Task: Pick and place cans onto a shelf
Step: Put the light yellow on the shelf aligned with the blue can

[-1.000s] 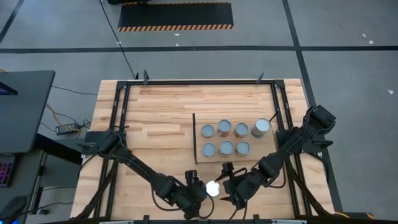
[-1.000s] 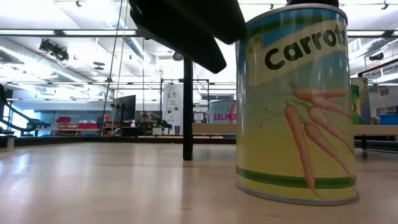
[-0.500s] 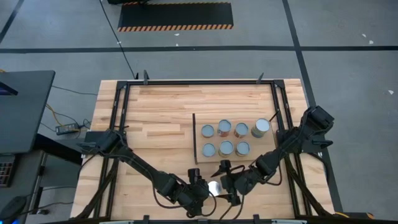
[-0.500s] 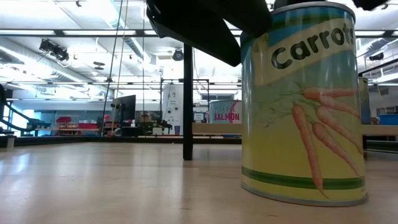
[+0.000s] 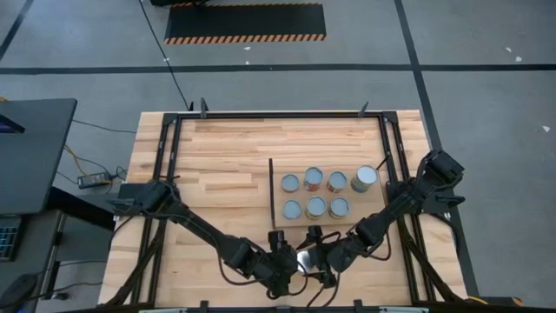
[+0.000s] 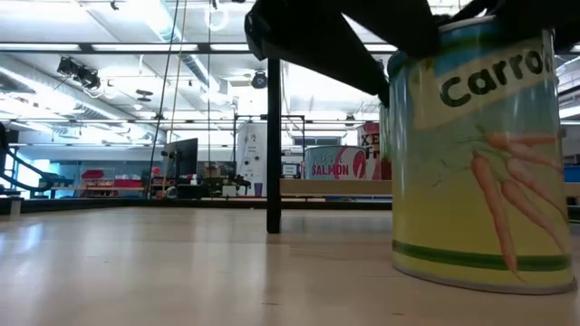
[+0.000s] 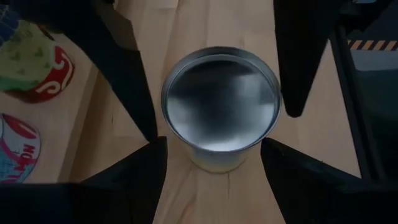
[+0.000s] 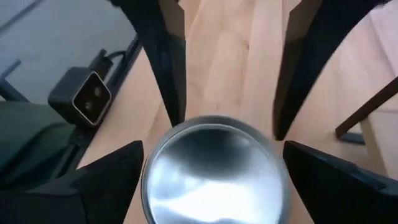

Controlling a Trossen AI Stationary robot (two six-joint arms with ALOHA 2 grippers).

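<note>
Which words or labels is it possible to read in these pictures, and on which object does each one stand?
"Carro", cut off by the picture's edge: on the yellow can with carrots.
"SALMON": on a pink-labelled can behind it.
"ON": on a can at the left wrist view's edge.
Other lettering is too blurred to read.

Eighth can (image 5: 301, 260) upright on the desk near its front edge, apart from the shelf (image 5: 326, 196); silvery top, yellow label with carrots and the word "Carro…" (image 6: 480, 172). Seven cans (image 5: 314, 176) upright on the pale shelf in two rows, four behind, three in front, beside its dark upright strip (image 5: 272, 193).
</note>
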